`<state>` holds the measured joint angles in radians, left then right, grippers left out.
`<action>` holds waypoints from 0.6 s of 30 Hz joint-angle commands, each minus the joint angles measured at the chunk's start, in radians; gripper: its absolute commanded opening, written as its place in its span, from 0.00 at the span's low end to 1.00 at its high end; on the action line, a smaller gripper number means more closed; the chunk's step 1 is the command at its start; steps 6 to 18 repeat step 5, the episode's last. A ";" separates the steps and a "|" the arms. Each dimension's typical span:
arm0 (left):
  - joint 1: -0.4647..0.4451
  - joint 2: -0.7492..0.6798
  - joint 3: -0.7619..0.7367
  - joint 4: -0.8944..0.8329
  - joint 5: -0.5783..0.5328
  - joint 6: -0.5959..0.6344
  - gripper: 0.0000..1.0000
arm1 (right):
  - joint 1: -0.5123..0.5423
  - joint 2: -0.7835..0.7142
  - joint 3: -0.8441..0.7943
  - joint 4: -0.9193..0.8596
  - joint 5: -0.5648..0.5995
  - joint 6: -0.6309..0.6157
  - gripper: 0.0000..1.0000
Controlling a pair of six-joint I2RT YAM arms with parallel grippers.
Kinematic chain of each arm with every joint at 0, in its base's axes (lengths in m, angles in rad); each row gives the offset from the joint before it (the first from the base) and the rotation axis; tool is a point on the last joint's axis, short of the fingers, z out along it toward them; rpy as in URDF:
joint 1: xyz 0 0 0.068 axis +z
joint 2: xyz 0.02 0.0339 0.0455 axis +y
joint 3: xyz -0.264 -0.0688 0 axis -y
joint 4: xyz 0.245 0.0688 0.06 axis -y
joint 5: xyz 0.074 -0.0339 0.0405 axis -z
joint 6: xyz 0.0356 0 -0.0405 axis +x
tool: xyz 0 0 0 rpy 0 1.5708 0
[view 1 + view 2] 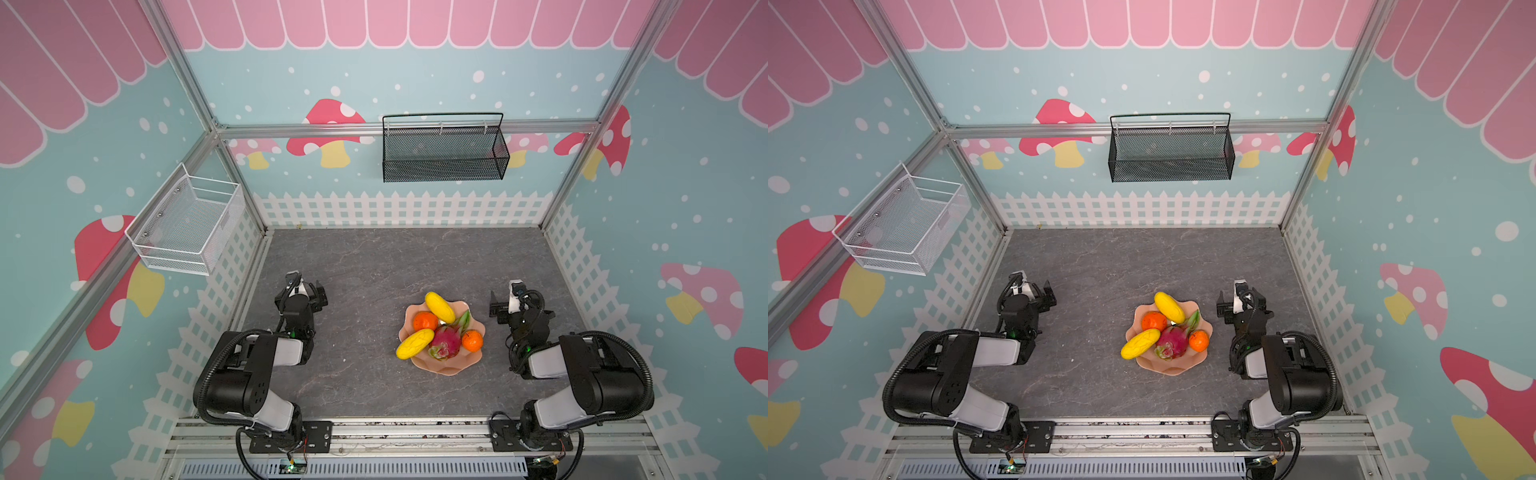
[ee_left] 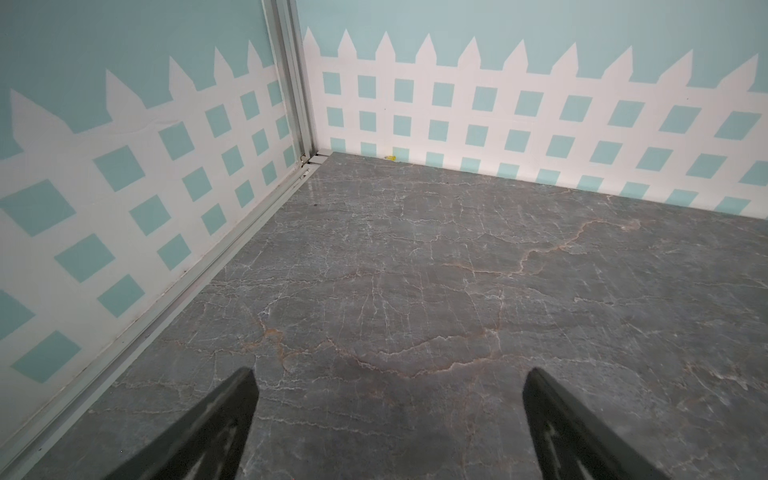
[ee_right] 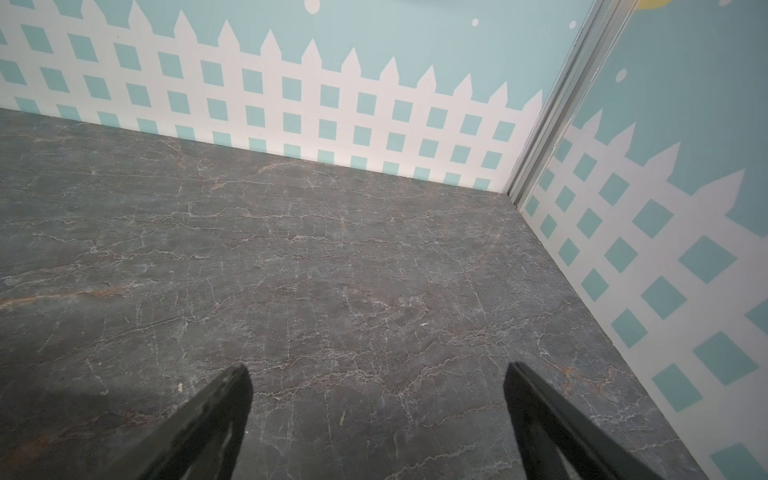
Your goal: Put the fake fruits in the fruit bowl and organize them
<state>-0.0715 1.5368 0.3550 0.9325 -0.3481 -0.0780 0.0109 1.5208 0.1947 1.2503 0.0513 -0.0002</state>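
Five fake fruits (image 1: pixel 446 341) are sitting piled in the fruit bowl (image 1: pixel 444 368) on the tabletop (image 1: pixel 353 257), with the far mango (image 1: pixel 439 307) and the near mango (image 1: pixel 414 343) overhanging its rim. The left end effector (image 2: pixel 388 374) and the right end effector (image 3: pixel 376 370) are hanging spread, holding nothing. The fruits are probably handling light, stiff and slick (glossy plastic); a mango's narrow waist is likely offering the surest hold.

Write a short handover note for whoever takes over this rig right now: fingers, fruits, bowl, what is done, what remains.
Open and empty: left gripper, over bare table; right gripper, beside the fruit bowl.
In the bowl: far mango, near mango, far orange, near orange, dragon fruit in the middle.
Done: all five fruits placed.
Left: perhaps tidying; both mangoes jut past the rim.
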 commanded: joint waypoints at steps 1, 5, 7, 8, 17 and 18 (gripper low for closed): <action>-0.007 0.003 0.010 0.013 -0.016 0.019 1.00 | -0.007 0.001 0.016 0.038 -0.007 -0.023 0.98; -0.011 0.006 0.015 0.007 -0.025 0.026 1.00 | -0.005 -0.007 -0.010 0.079 0.026 -0.015 0.98; -0.011 0.006 0.015 0.007 -0.025 0.026 1.00 | -0.005 -0.007 -0.010 0.079 0.026 -0.015 0.98; -0.011 0.006 0.015 0.007 -0.025 0.026 1.00 | -0.005 -0.007 -0.010 0.079 0.026 -0.015 0.98; -0.011 0.006 0.015 0.007 -0.025 0.026 1.00 | -0.005 -0.007 -0.010 0.079 0.026 -0.015 0.98; -0.011 0.006 0.015 0.007 -0.025 0.026 1.00 | -0.005 -0.007 -0.010 0.079 0.026 -0.015 0.98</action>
